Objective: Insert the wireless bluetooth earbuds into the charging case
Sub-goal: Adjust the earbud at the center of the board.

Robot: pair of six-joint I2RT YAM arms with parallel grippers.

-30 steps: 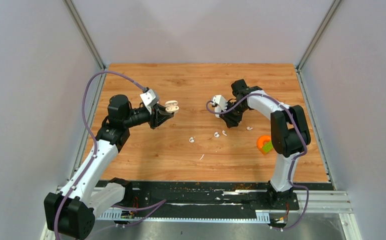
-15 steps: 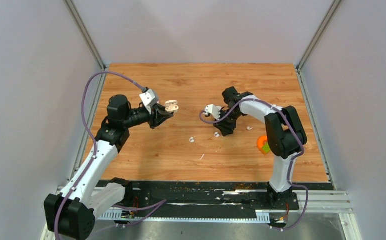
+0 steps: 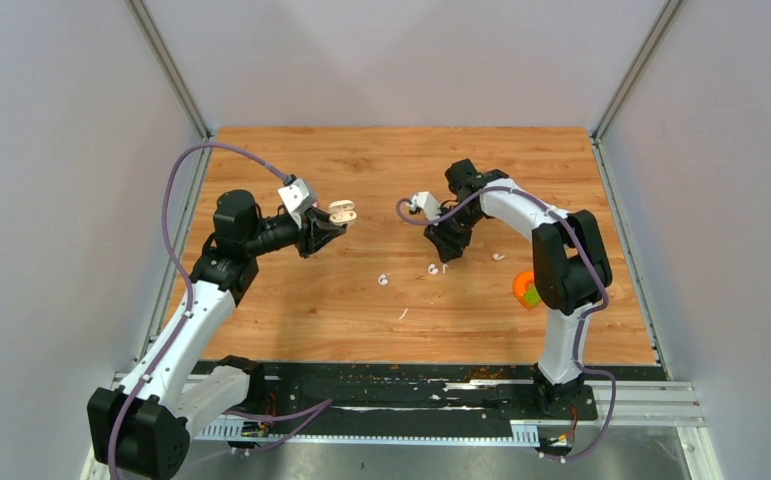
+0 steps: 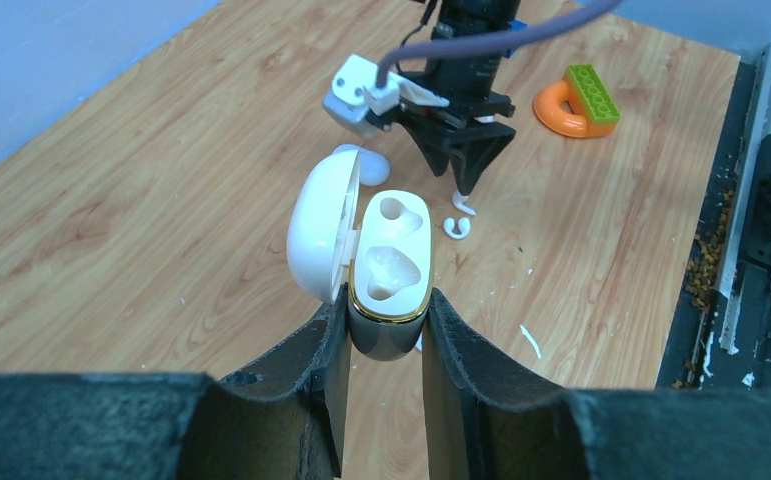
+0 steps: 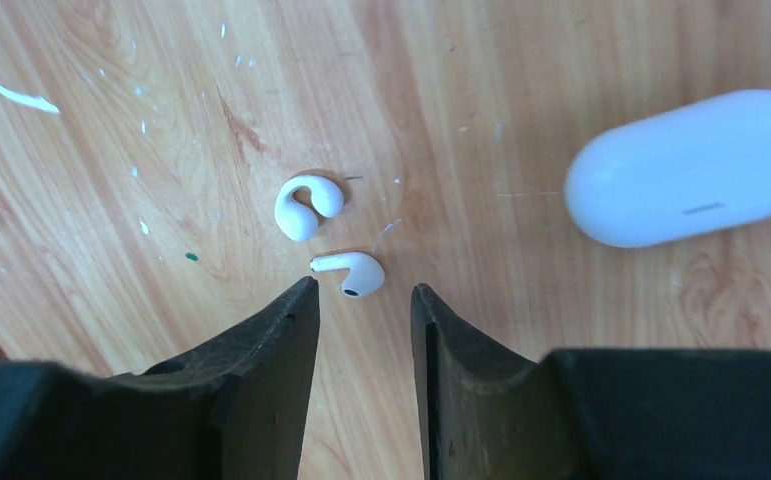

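Note:
My left gripper point(image 4: 385, 312) is shut on the charging case point(image 4: 391, 290), held above the table with its lid open to the left and two wells showing; the top view has the case point(image 3: 342, 212) at centre left. My right gripper point(image 5: 363, 294) hangs open just over the wood. A stemmed white earbud point(image 5: 351, 272) lies right at its fingertips, touching neither. A curled white earbud point(image 5: 306, 206) lies just beyond. From above, this pair point(image 3: 439, 267) sits below the right gripper point(image 3: 448, 247). Two more earbuds point(image 3: 383, 280) point(image 3: 499, 257) lie apart.
A white oval closed pod point(image 5: 696, 165) lies behind the right gripper's fingers. An orange ring with a green brick point(image 3: 528, 288) sits by the right arm's elbow. A thin white sliver point(image 3: 403, 313) lies toward the near edge.
The right gripper has shifted slightly left and stayed low over the pair of earbuds. The left arm and the case have stayed still.

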